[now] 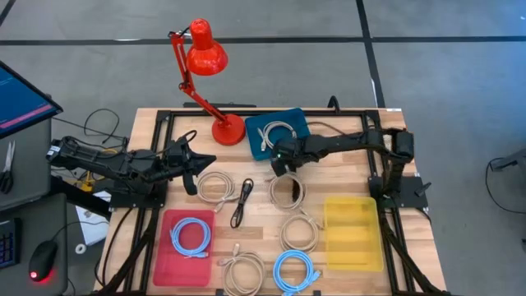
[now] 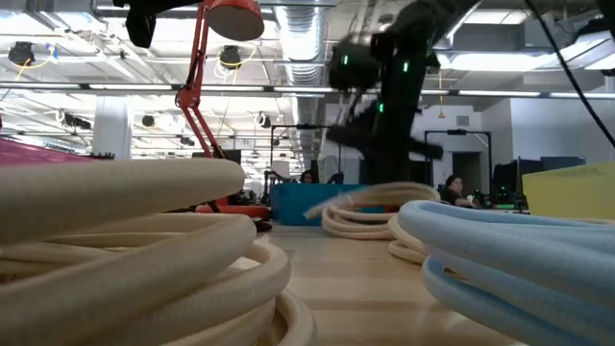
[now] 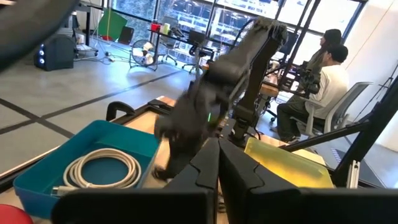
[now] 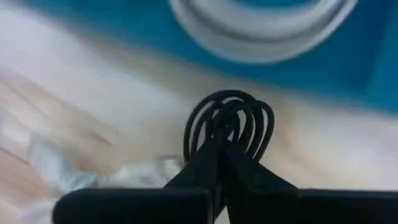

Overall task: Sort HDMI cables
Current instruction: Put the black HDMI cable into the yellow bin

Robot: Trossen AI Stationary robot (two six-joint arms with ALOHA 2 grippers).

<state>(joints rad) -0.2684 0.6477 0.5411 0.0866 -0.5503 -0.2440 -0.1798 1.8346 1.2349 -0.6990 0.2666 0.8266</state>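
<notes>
Right arm: reaches from the table's right side across toward the middle, its wrist bent down near the blue tray (image 1: 280, 131).
Right gripper (image 1: 280, 162): hangs just in front of the blue tray, above the wood; its fingers are clenched on a thin black cable bundle (image 4: 229, 122), whose loops fan out past the fingertips.
Left arm: is held high, reaching in level from the table's left edge, pointing toward the centre.
Left gripper (image 1: 200, 160): fingers pressed together with nothing between them, near the lamp base.
Blue tray contents: 1 beige coil (image 1: 276, 133).
Red tray (image 1: 165, 255): 1 light-blue coil (image 1: 191, 237) inside.
Yellow tray (image 1: 352, 233): sits at the right.
Loose on the table: a beige coil (image 1: 215, 187) beside the left gripper, a second black bundle (image 1: 242, 202) in the middle, 3 more beige coils (image 1: 287, 191) (image 1: 299, 233) (image 1: 244, 271), and a light-blue coil (image 1: 295, 271) at the near edge.
Red lamp (image 1: 205, 62): stands at the far edge, left of the blue tray.
</notes>
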